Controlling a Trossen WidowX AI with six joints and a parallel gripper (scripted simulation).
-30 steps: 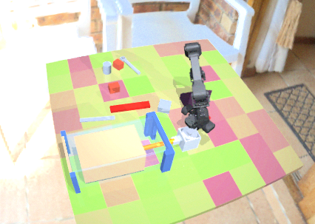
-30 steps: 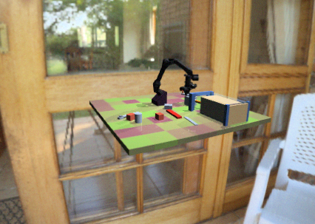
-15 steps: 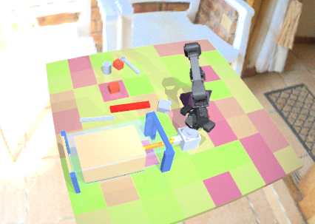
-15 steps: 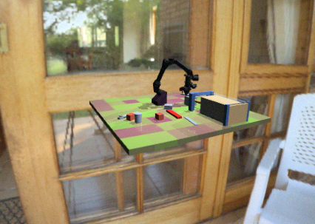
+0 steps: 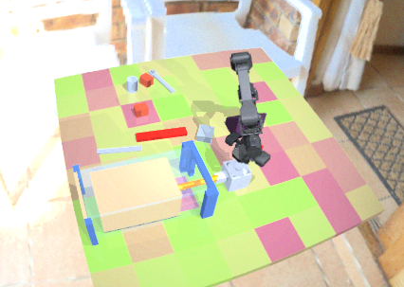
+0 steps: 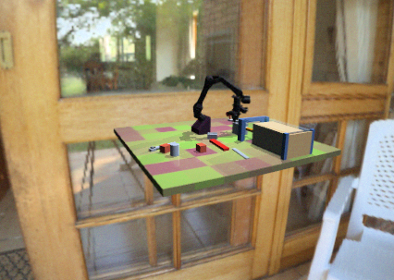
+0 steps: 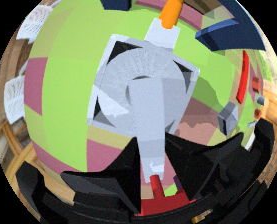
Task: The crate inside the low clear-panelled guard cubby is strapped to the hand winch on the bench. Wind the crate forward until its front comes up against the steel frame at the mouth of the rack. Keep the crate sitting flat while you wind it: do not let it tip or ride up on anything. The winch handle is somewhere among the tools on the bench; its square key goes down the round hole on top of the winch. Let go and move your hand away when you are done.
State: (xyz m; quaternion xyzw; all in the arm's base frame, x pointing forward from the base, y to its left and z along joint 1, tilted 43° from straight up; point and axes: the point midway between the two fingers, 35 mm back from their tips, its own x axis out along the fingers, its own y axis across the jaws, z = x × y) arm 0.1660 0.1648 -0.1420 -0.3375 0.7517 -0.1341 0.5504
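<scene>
The tan crate point(image 5: 135, 188) point(image 6: 301, 143) sits flat inside the clear-panelled cubby, its front short of the blue frame point(image 5: 208, 204) point(image 6: 252, 119) point(image 7: 229, 32) at the mouth. An orange strap point(image 5: 192, 184) point(image 7: 171, 12) runs from it under the frame to the grey winch point(image 5: 237, 177) point(image 7: 101, 107). My gripper point(image 5: 250, 156) point(image 7: 149, 138) is shut on the winch handle's red grip, beside and above the winch. The handle's grey arm point(image 7: 150, 120) reaches over the winch top, its far end over the round hole. How deep the key sits is hidden.
A grey block point(image 5: 205, 133) point(image 6: 212, 135) point(image 7: 228, 119) lies near the winch. A red bar point(image 5: 161, 134) point(image 6: 219, 144) and a pale bar point(image 5: 119, 150) point(image 6: 240, 153) lie beside the cubby. Two red cubes point(image 5: 146, 80) point(image 5: 140, 109), a grey cylinder point(image 5: 132, 84) and a wrench-like tool point(image 5: 162, 81) lie farther off.
</scene>
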